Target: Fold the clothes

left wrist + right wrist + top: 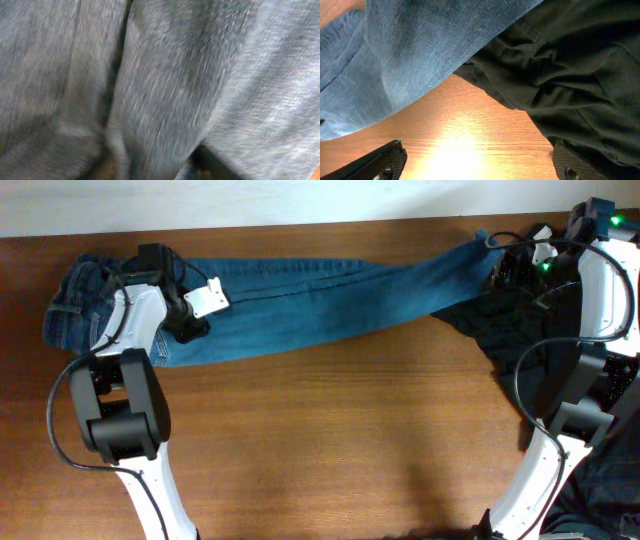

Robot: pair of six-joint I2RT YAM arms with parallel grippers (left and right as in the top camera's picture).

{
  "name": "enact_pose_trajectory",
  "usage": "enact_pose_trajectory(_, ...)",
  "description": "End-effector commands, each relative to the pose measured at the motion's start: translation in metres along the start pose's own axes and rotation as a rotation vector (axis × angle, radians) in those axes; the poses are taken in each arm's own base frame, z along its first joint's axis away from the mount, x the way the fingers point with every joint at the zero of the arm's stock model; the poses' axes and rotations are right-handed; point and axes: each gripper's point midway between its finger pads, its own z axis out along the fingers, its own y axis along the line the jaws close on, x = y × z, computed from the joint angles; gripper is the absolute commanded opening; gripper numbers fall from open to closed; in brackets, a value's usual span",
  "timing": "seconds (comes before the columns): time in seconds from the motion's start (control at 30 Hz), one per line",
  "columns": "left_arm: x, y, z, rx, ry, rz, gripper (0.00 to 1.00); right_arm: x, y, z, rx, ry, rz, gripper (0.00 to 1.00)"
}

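Denim jeans (pixel 300 300) — faded, stretched long | left gripper (pixel 186 320) — finger state unclear | right gripper (pixel 480 167) fingers spread wide

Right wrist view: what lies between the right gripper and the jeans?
Bare, brightly lit table lies between the open right gripper and the jeans; a dark garment borders that stretch, partly under the denim. The right wrist view shows this.
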Motion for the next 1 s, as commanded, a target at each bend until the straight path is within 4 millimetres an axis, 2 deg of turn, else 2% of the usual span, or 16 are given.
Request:
enact_pose_trajectory(0.0, -0.011, -0.008, 0.007, 0.027, -0.033, 0.029, 0.18, -0.002, 0.005, -0.005, 0.005, -0.013, -0.026, 0.98)
enact_pose_trajectory(0.07, -0.011, -0.007, 0.007, 0.023, -0.034, 0.029, 0.01, -0.002, 0.005, -0.005, 0.004, -0.013, -0.026, 0.98)
enact_pose_trajectory(0.27, -0.018, 0.008, -0.005, -0.020, -0.049, -0.007, 0.00, -0.001, 0.004, -0.005, 0.005, -0.009, -0.024, 0.98)
enact_pose_trajectory(0.43, -0.027, 0.037, -0.029, -0.114, -0.054, -0.022, 0.01, -0.001, 0.004, -0.005, 0.005, -0.008, -0.024, 0.98)
enact_pose_trajectory(0.5, -0.027, 0.053, -0.040, -0.174, -0.032, -0.023, 0.16, 0.000, 0.004, -0.005, 0.005, -0.008, -0.024, 0.98)
enact_pose_trajectory(0.6, -0.033, 0.071, -0.053, -0.240, -0.042, -0.022, 0.23, 0.000, 0.004, -0.005, 0.005, -0.008, -0.024, 0.98)
enact_pose_trajectory(0.67, -0.037, 0.081, -0.056, -0.282, -0.060, -0.019, 0.24, 0.000, 0.004, -0.005, 0.005, -0.008, -0.024, 0.98)
enact_pose_trajectory(0.7, -0.039, 0.086, -0.057, -0.299, -0.070, -0.022, 0.28, 0.000, 0.004, -0.005, 0.005, -0.008, -0.024, 0.98)
enact_pose_trajectory(0.8, -0.044, 0.099, -0.054, -0.346, -0.106, -0.082, 0.31, 0.000, 0.004, -0.005, 0.005, -0.008, -0.024, 0.98)
enact_pose_trajectory(0.83, -0.043, 0.101, -0.050, -0.351, -0.110, -0.093, 0.35, 0.000, 0.004, -0.005, 0.005, -0.008, -0.024, 0.98)
enact_pose_trajectory(0.9, -0.042, 0.103, -0.039, -0.351, -0.111, -0.101, 0.57, 0.000, 0.004, -0.005, 0.005, -0.008, -0.024, 0.98)
enact_pose_trajectory(0.97, -0.038, 0.099, -0.024, -0.329, -0.100, -0.110, 0.57, 0.000, 0.004, -0.005, 0.005, -0.008, -0.024, 0.98)
